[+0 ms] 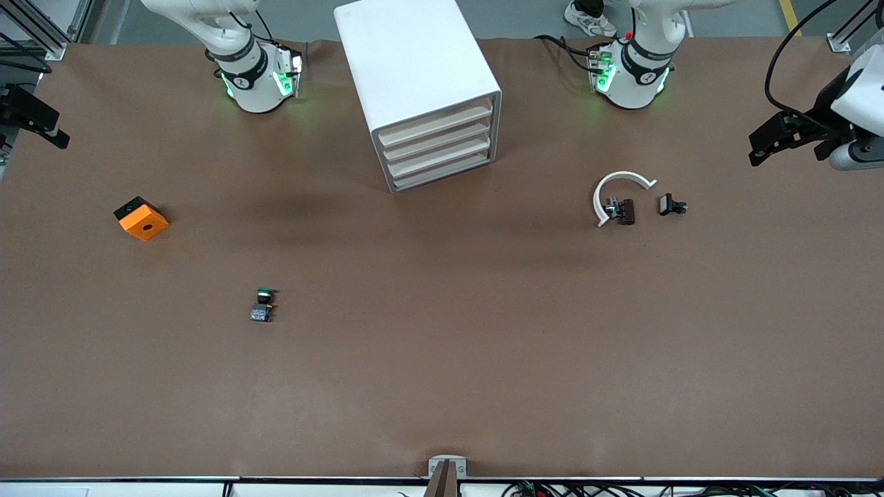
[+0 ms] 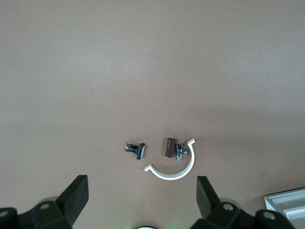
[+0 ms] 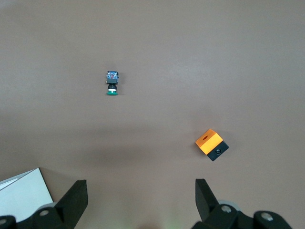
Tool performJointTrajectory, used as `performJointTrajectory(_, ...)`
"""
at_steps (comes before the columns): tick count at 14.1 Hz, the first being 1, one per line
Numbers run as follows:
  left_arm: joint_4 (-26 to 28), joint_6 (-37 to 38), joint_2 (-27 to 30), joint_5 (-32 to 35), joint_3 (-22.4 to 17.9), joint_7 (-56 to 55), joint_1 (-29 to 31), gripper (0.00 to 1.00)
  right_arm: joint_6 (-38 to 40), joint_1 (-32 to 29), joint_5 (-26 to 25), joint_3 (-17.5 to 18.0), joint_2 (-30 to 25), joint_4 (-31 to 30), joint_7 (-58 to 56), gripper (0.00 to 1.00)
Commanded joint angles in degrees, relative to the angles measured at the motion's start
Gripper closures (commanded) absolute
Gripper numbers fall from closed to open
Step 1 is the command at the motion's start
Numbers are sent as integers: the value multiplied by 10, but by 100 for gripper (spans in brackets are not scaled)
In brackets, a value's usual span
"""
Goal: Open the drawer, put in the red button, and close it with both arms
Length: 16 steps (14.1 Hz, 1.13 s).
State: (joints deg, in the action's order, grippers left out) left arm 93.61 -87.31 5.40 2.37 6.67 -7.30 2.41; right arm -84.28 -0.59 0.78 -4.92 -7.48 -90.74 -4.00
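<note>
The white cabinet [image 1: 407, 62] stands between the two arm bases. Its uppermost drawer [image 1: 436, 121] is shut, flush with the three below it. No red button shows in any view. A green-capped switch [image 1: 262, 304] lies on the table toward the right arm's end; it also shows in the right wrist view [image 3: 112, 82]. My left gripper [image 1: 760, 148] hangs open and empty high over the left arm's end of the table, its fingers [image 2: 76, 195] wide apart. My right gripper [image 1: 48, 131] hangs open and empty high over the right arm's end, fingers [image 3: 76, 198] wide apart.
A white open ring [image 1: 611, 193] with a dark maroon part [image 1: 626, 211] and a small black part [image 1: 670, 205] lie toward the left arm's end; they show in the left wrist view [image 2: 178, 167]. An orange-and-black block [image 1: 141, 218] lies toward the right arm's end.
</note>
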Motion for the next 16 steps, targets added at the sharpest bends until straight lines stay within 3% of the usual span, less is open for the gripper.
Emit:
performJointTrajectory(1,-15,4,-5,-4,0,10,0,0,-7,3,-3,-1,-14,-15,1,0)
performJointTrajectory(16,-15,10,-5,-1,7,10,0,0,1,-8,-1,-3,-17,-15,17,0)
